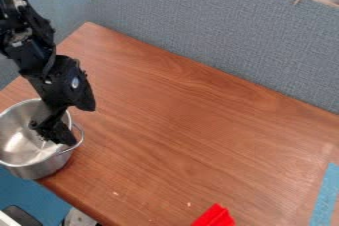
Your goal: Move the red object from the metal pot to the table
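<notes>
while the black arm is reaching down at the left of the view, its gripper (55, 129) is hanging over the right rim of the metal pot (19, 153), fingers pointing down toward the bowl. the fingers are dark against the shiny steel and blurred, so how wide they are standing cannot be told; nothing red is sitting between them and they are gripping nothing that can be seen. the pot is sitting upright at the table's (199, 111) front left corner, its inside showing only bare steel. the red object (212, 216) is lying well apart from the pot, at the very bottom edge of the view near the table's front edge, only partly showing, so whether it is resting fully on the wood cannot be told. a grey-blue fabric panel (199, 17) is standing behind the table.
</notes>
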Robot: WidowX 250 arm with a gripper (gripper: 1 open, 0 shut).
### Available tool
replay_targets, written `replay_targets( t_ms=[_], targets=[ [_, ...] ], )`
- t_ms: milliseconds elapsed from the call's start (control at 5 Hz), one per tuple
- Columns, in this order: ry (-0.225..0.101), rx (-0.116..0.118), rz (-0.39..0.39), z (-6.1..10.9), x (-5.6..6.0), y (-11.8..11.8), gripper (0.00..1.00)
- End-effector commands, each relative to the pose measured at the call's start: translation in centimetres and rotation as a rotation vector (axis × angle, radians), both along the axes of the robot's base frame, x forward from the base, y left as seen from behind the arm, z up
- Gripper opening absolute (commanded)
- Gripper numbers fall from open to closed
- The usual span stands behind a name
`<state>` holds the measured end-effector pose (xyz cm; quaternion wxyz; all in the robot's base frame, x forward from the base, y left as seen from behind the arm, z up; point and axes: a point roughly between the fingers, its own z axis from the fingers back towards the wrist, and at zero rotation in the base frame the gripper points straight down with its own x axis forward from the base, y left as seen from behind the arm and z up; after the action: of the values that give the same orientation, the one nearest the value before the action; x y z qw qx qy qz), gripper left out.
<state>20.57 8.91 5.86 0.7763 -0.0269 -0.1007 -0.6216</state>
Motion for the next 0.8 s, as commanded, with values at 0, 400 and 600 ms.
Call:
replay_targets(
  t_ms=[0, 400, 600],
  targets=[
    [0.005, -0.018, 0.122, 2.2, -1.1, 1.0, 1.0],
    [0.035, -0.069, 0.434, -1.6, 1.3, -0.3, 1.0],
    [0.065, -0.096, 0.622, -2.5, 1.5, 0.2, 1.0]
  ],
)
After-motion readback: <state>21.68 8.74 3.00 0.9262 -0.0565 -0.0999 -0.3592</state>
